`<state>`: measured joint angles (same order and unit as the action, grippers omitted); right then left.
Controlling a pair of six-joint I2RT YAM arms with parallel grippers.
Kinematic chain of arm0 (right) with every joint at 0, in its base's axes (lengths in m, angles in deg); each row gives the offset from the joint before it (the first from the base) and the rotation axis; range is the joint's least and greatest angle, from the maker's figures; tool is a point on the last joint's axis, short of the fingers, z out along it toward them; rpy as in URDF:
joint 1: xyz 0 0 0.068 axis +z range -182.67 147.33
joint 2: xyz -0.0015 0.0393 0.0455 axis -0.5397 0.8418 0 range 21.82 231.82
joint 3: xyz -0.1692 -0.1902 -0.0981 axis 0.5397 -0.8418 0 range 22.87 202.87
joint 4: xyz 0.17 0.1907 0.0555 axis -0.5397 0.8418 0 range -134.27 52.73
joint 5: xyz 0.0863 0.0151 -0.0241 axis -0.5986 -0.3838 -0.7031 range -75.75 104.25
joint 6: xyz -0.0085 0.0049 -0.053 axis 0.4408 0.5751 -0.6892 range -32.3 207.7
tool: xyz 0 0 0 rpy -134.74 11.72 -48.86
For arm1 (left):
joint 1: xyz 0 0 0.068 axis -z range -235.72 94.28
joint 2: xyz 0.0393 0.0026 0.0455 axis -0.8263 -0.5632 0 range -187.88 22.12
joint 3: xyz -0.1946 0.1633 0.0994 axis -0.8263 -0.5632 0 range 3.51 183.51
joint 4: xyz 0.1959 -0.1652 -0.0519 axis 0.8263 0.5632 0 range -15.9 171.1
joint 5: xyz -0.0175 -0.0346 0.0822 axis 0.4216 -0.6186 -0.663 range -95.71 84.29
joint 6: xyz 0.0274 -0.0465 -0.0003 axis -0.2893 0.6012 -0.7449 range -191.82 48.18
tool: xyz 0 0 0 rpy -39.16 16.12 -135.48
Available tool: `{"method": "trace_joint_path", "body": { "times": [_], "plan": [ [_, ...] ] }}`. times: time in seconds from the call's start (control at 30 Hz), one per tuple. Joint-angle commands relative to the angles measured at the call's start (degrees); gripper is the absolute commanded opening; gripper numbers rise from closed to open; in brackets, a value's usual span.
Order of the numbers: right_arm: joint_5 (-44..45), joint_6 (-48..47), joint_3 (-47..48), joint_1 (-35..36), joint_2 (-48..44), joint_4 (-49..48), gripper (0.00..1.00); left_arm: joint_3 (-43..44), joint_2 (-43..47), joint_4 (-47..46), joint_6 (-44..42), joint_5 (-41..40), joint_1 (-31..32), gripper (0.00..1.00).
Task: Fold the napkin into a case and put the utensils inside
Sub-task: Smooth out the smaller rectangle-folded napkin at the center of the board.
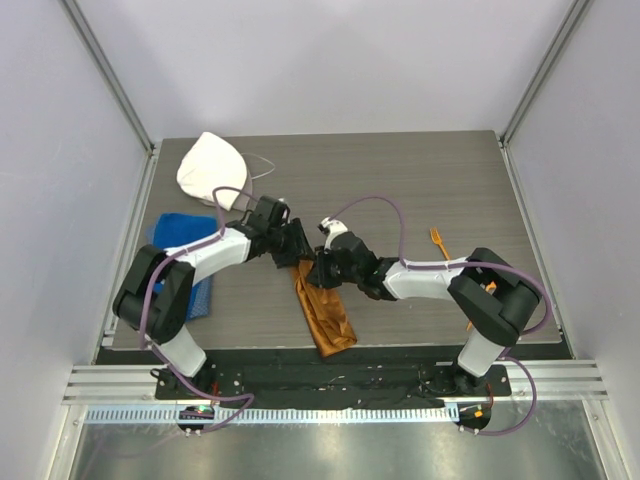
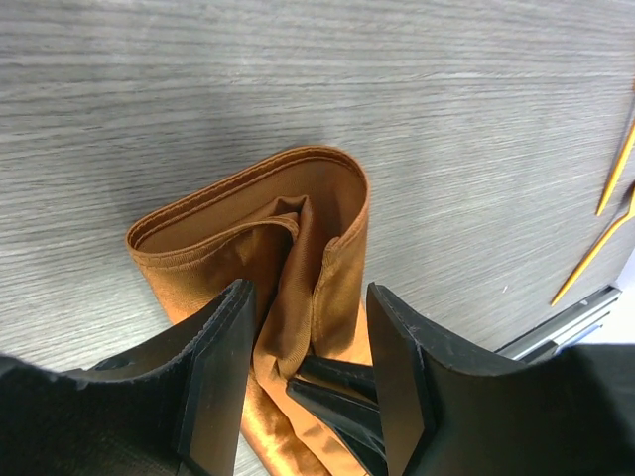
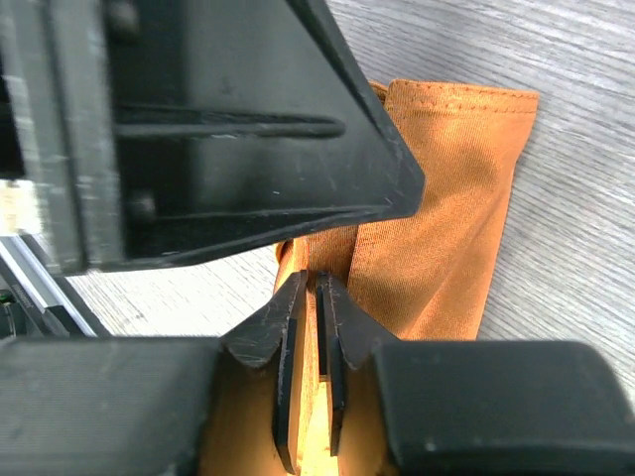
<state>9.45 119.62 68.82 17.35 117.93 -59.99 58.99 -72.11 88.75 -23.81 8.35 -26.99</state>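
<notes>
Grey table, folded case, fork apart.

The case is partly hidden beneath the right hand.

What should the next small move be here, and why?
Probably close the left gripper on the folded end of the napkin. Its fingers stand open on either side of that end, while the right gripper pinches a layer there; a second grip might let the arms open a pocket.
</notes>
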Motion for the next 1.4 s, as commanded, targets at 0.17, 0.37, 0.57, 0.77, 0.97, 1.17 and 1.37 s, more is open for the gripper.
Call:
{"method": "trace_joint_path", "body": {
  "times": [0.17, 0.37, 0.57, 0.77, 0.97, 1.17, 1.37],
  "plan": [
    [-1.2, 1.7, -0.6, -0.2, -4.1, -3.1, 0.15, 2.3, -1.2, 0.3, -0.5, 0.0, -0.2, 0.44],
    [1.5, -3.3, 0.8, -0.6, -8.5, 1.9, 0.23, 2.3, -0.1, 0.9, -0.9, -1.0, -0.2, 0.31],
    [0.7, -7.1, 5.9, -3.4, -4.3, 7.1, 0.42, 1.9, 0.7, 1.5, -0.9, -1.7, -0.3, 0.34],
    [-2.6, -7.1, 6.4, -4.1, -0.7, 6.8, 0.46, 1.5, 1.8, 1.7, -0.9, -1.7, -0.4, 0.46],
    [-4.5, -5.3, 3.7, -4.1, -0.8, 3.9, 0.41, 1.6, 1.5, 1.4, -0.5, -0.6, -0.5, 0.45],
    [-4.5, -5.0, 2.1, -4.0, -0.7, 3.3, 0.39, 0.7, 2.1, 1.3, -0.2, -1.1, -0.5, 0.39],
    [-4.5, -5.2, 1.1, -3.6, -0.3, 2.9, 0.39, -0.5, 3.3, 1.0, 0.1, -1.1, -0.5, 0.31]
  ]
}}
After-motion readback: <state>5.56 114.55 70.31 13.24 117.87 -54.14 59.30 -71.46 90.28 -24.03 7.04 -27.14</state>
